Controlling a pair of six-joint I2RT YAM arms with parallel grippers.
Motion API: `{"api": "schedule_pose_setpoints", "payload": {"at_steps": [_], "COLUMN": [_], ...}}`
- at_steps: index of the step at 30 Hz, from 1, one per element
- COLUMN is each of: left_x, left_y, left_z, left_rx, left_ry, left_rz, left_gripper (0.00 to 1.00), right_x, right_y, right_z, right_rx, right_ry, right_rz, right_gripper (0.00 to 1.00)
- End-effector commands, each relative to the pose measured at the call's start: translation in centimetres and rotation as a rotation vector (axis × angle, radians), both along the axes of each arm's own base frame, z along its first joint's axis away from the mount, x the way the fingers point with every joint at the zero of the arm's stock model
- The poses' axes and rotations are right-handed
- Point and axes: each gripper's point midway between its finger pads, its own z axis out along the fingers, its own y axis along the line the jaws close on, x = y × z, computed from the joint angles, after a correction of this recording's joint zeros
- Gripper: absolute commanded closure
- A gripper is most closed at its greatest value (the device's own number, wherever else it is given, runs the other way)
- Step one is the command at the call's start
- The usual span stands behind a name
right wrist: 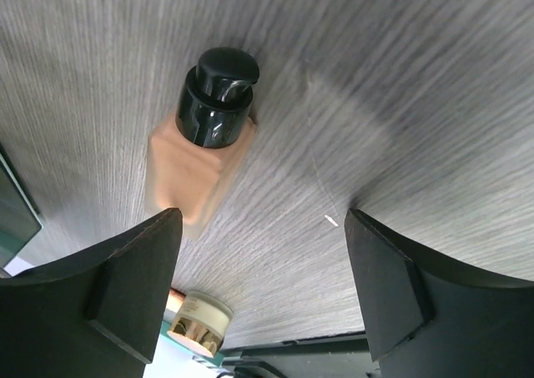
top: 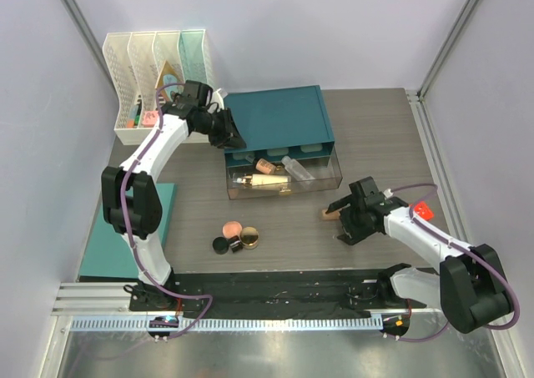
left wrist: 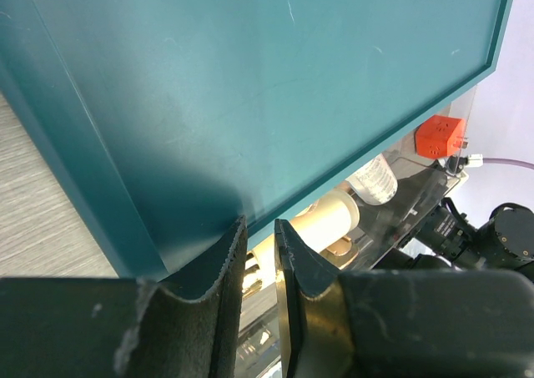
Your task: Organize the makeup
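Overhead, the beige plastic foundation bottle (top: 327, 215) is lying flat on the grey wood-grain desk (top: 375, 136), right of centre. Its long axis is running roughly left to right, with the base end pointing toward the drawer side. Only that beige end is showing there, because the right pincer (top: 339, 221) is hanging over the rest. The right wrist view is showing what is hidden: the glossy black round cap (right wrist: 219, 94) is pointing away from the drawer. It is also showing the pincer released wide, with the bottle's base lying just beside one finger (right wrist: 133, 286) rather than midway between the two. Whether they are touching I cannot tell.

Left of centre, the round pink blush compact (top: 232, 228), small black jar (top: 221, 244) and gold-rimmed compact (top: 249, 239) are sitting close together. A cream tube (top: 267, 181) and a clear bottle with a white cap (top: 297, 169) are lying in the clear drawer (top: 329, 178), which is standing open below the teal box (top: 279, 115).

The left pincer (top: 236, 140) is sitting at the box's front left corner. Its wrist view is showing the fingers (left wrist: 225, 269) nearly clenched with a slim gap between them; whether they are pinching anything I cannot tell. Labels on the clear bottle and on a pale-labelled jar (right wrist: 200, 320) are too small to read.
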Motion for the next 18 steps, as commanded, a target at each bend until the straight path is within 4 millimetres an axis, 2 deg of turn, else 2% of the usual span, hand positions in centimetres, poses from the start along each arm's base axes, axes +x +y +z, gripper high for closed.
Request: {"api": "schedule_pose_setpoints", "payload": {"at_steps": [1, 8, 11, 13, 18], "left_x": [-3.3, -3.3, -3.3, -3.3, -3.2], "left_y": [3.2, 3.3, 3.3, 3.3, 3.2], "left_z": [-6.5, -7.0, -7.2, -7.4, -7.6], "left_rx": [0.194, 0.206, 0.206, 0.207, 0.204], "left_ry": [0.222, 0.233, 0.235, 0.240, 0.245], "left_rz": [0.010, 0.008, 0.005, 0.006, 0.004], "left_gripper": [0.77, 0.77, 0.77, 0.77, 0.77], "right_x": [1.0, 3.4, 3.8, 4.0, 3.1], "right_y": [-1.6, -1.7, -2.1, -2.3, -2.3], "right_z": [-0.3, 2.8, 3.7, 3.8, 0.9], "right_rx": [-0.101, -0.129, -0.136, -0.135, -0.114], "right_ry": [-0.024, -0.155, -0.207, -0.224, -0.144], "right_rz": [-0.014, 0.020, 0.002, -0.018, -0.046], "right_gripper": [0.16, 0.16, 0.16, 0.16, 0.14]}}
